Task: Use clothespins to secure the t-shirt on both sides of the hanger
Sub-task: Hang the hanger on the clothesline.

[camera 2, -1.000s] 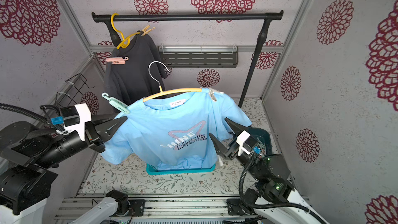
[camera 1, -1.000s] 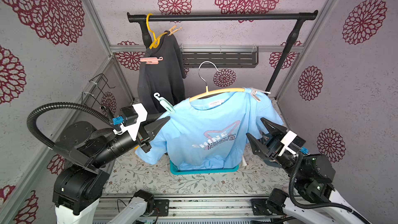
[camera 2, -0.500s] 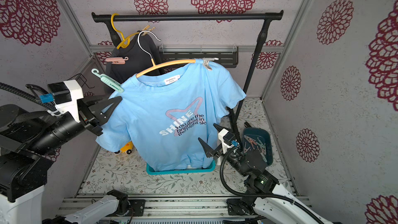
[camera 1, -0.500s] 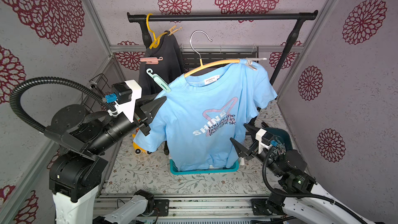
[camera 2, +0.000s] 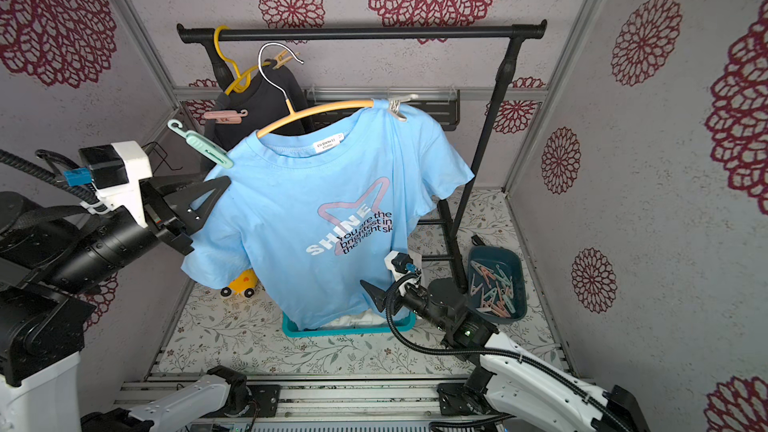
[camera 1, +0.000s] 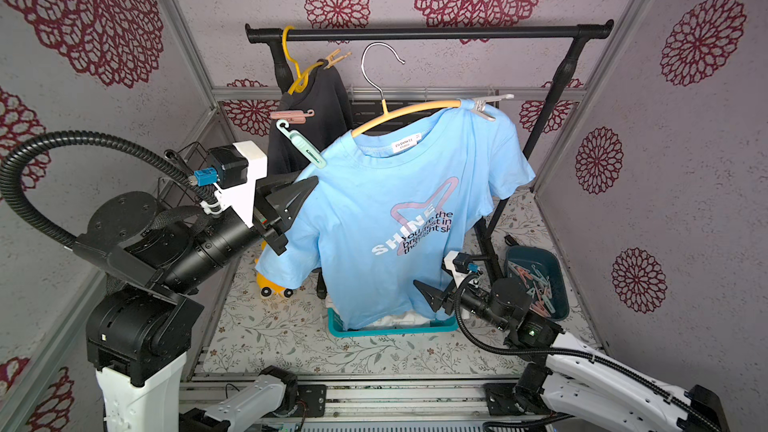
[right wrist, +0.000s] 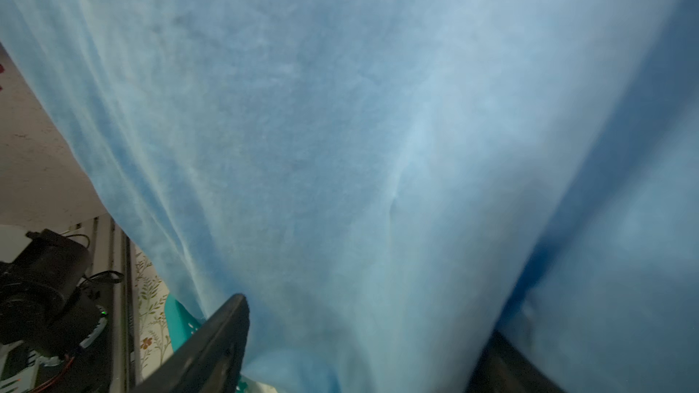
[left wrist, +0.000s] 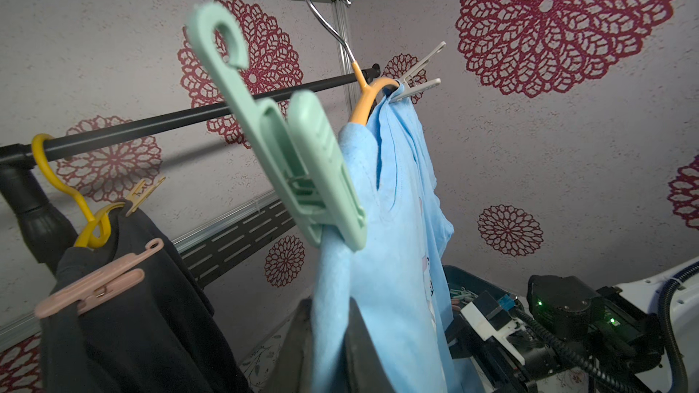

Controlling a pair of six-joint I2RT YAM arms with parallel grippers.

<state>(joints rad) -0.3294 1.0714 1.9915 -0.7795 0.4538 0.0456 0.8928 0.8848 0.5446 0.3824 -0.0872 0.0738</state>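
Light-blue t-shirt (camera 1: 390,209) on yellow hanger (camera 1: 405,114), mint clothespin (camera 1: 301,147) and whitish clothespin (camera 1: 484,103) at its shoulders.
Left tool (camera 1: 309,187) high, clamped on t-shirt; right tool (camera 1: 430,297) low at hem, jaws apart.

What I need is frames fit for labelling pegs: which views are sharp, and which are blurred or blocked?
Both top views: sharp and evenly lit, walls bowed by the wide lens; the clothespins in the bin are small yet distinct. Left wrist: mint clothespin crisp, no glare. Right wrist: the blue t-shirt fills nearly the whole frame, soft and blurred, darker in the folds; no pegs visible.
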